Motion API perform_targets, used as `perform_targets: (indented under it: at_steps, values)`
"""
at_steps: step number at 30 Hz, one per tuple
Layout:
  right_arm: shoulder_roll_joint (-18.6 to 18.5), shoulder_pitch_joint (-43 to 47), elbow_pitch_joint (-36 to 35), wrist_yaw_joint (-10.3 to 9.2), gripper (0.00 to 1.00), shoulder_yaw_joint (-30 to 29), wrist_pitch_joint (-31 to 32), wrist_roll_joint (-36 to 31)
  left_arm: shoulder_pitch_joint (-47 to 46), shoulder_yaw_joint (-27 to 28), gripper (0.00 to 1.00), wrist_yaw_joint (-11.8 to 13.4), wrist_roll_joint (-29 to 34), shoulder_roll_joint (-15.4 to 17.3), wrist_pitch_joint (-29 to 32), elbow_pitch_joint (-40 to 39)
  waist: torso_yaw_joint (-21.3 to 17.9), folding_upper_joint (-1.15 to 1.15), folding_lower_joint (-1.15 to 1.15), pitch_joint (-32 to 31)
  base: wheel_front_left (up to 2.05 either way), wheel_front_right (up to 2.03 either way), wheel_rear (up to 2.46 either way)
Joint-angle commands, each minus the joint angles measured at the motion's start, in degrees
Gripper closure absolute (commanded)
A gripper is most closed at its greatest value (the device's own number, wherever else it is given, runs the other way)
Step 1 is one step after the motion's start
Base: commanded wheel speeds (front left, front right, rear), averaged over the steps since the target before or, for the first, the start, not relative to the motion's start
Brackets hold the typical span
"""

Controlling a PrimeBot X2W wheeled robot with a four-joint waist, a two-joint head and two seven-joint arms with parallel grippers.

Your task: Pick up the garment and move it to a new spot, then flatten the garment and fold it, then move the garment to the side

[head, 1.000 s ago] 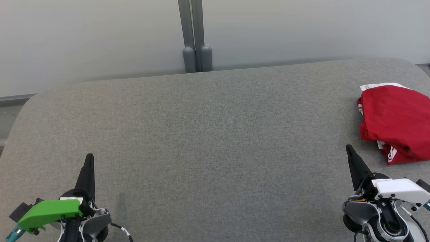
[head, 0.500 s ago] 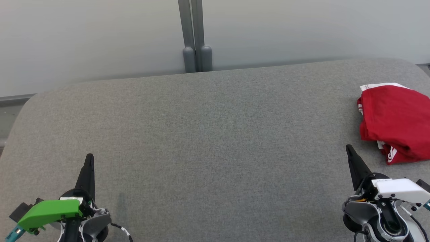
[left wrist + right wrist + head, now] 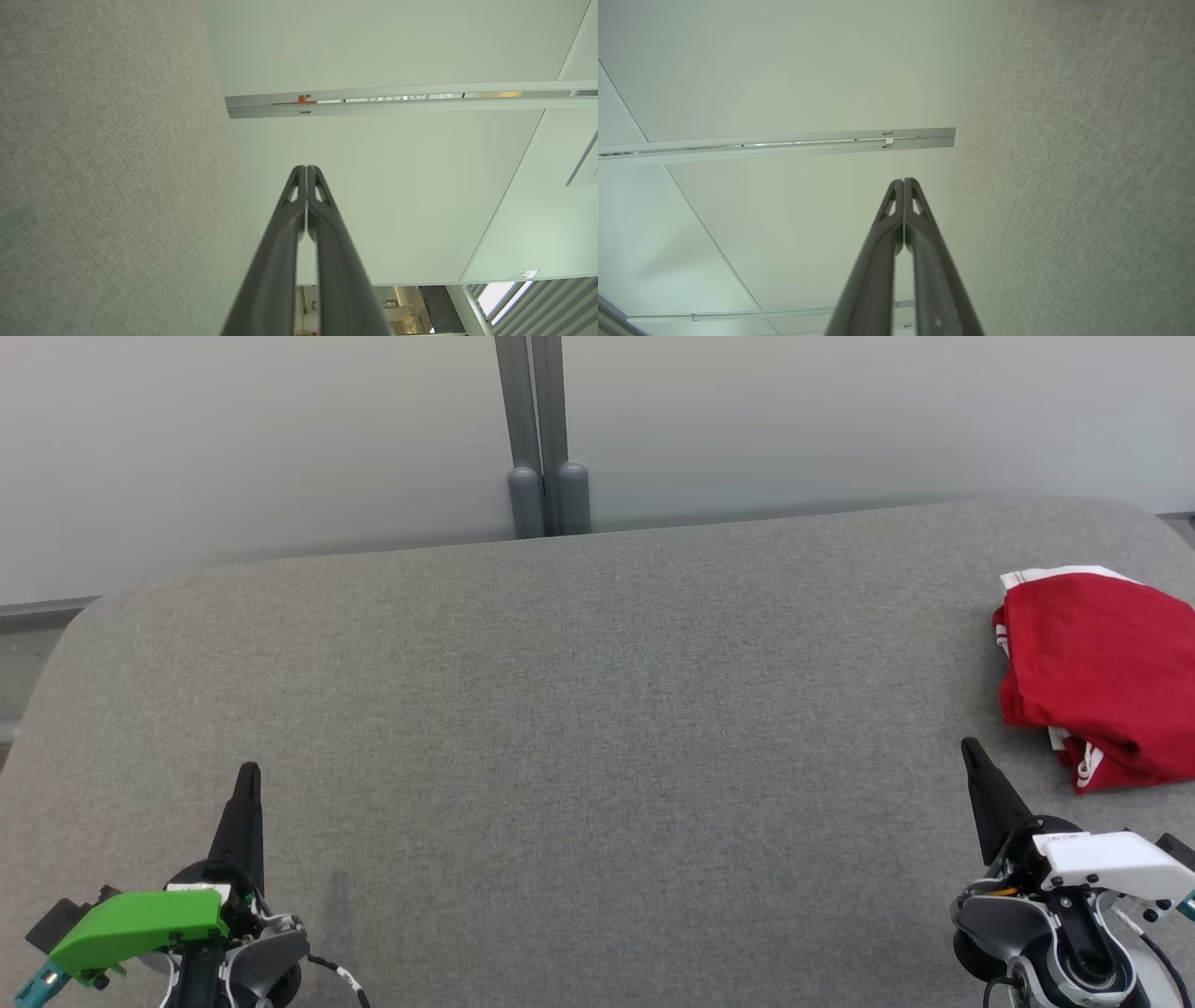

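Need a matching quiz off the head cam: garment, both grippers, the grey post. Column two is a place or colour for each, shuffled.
Column 1
1. garment
2. left gripper
3. right gripper
4. grey post

Column 2
A. green cover at its base, lower left
B. beyond the far edge of the grey surface, centre
C. red with white trim, bunched at the far right
D. white cover at its base, lower right

Pairs: 1-C, 2-A, 3-D, 4-B
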Motion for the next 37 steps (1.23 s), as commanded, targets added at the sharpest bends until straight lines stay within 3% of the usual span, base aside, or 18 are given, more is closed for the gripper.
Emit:
perform_targets:
  at_steps: [1,37]
  values:
    - [-0.06,-0.33,-0.25,0.02,1.00,-0.09,0.18,0.41,-0.70,0.16,1.00,-0.27,-0.04,0.40,0.21,-0.01,0.00,0.00,0.00,0.00,0.00,0.00,0.00]
    - [-0.06,-0.32,-0.25,0.03,1.00,-0.08,0.17,0.42,-0.70,0.16,1.00,-0.27,-0.04,0.40,0.20,-0.02,0.00,0.00,0.00,0.00,0.00,0.00,0.00]
